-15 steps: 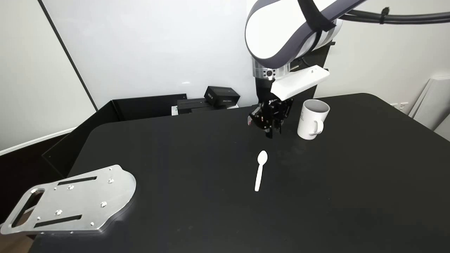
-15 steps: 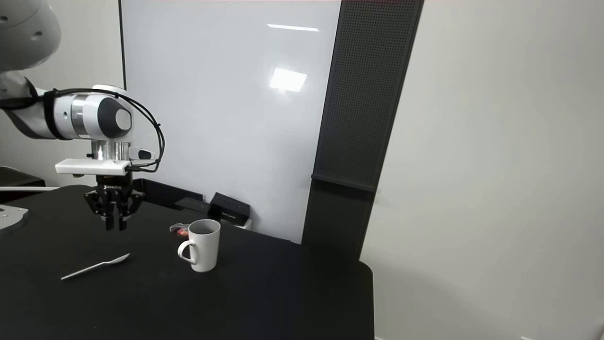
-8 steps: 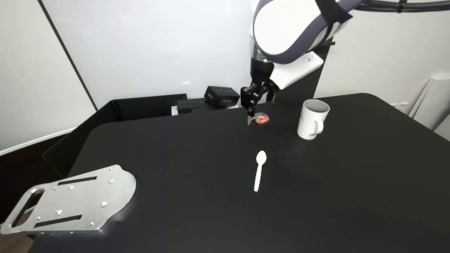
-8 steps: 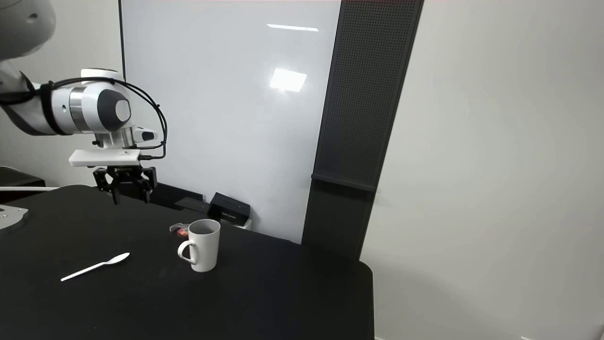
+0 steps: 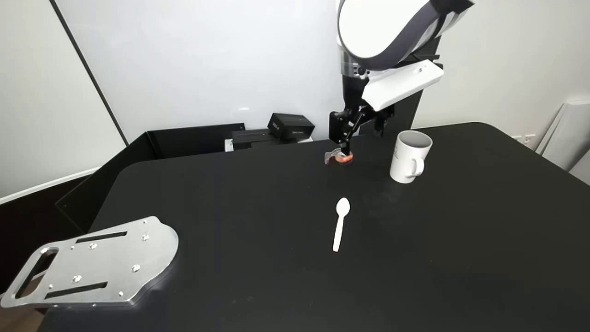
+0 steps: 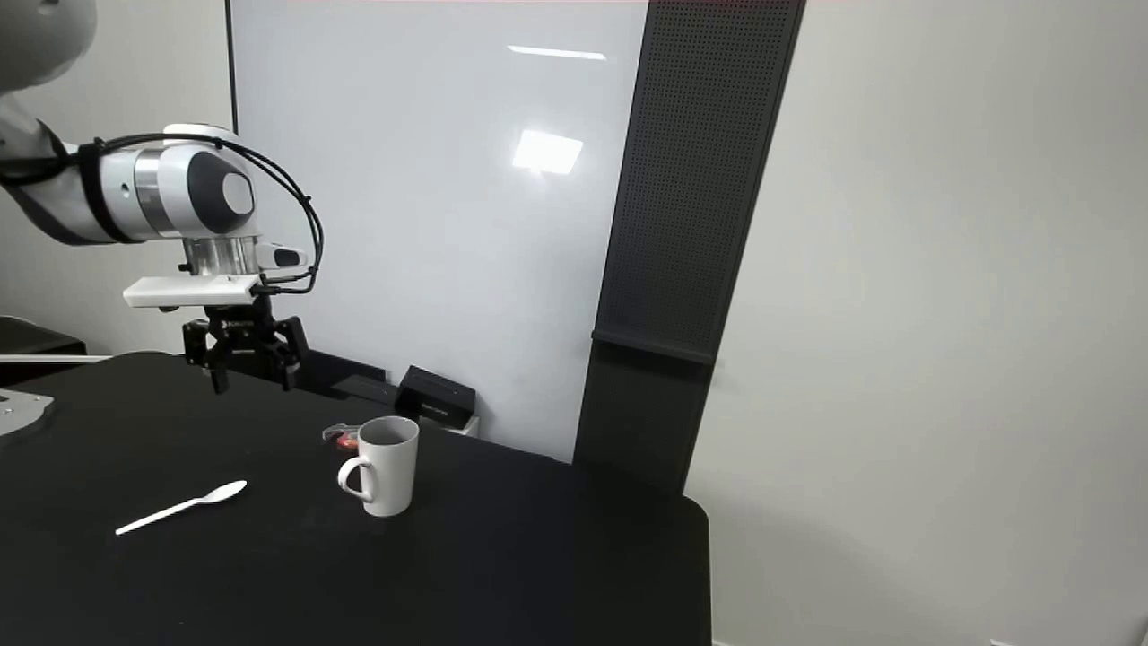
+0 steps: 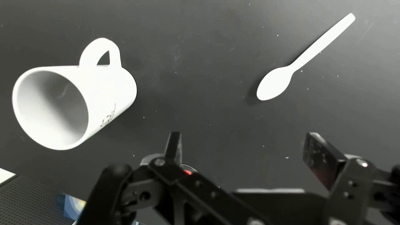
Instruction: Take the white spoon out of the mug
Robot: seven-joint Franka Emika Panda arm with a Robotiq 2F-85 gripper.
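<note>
The white spoon (image 5: pixel 343 207) lies flat on the black table, outside the mug and apart from it; the wrist view shows its bowl (image 7: pixel 274 83) pointing toward the gripper side. Upright on the table stands the white mug (image 5: pixel 405 160), and in the wrist view nothing shows inside the mug (image 7: pixel 109 89). My gripper (image 7: pixel 243 147) is open, its fingers wide apart with nothing between them. In both exterior views the gripper (image 6: pixel 253 384) hangs above the table, touching neither spoon (image 6: pixel 222 492) nor mug (image 6: pixel 395 471). One finger hides part of a red-and-clear object in the wrist view.
That small red-and-clear object (image 5: pixel 344 158) lies near the table's back edge, beside the mug (image 6: pixel 395 471). A silver metal plate (image 5: pixel 115 258) rests at one end of the table. Black boxes (image 5: pixel 291 126) sit just behind the back edge, before a white wall panel.
My gripper has opened from nearly shut and risen higher over the table. It has also swung sideways a little. The spoon has shifted very slightly; the mug stays put.
</note>
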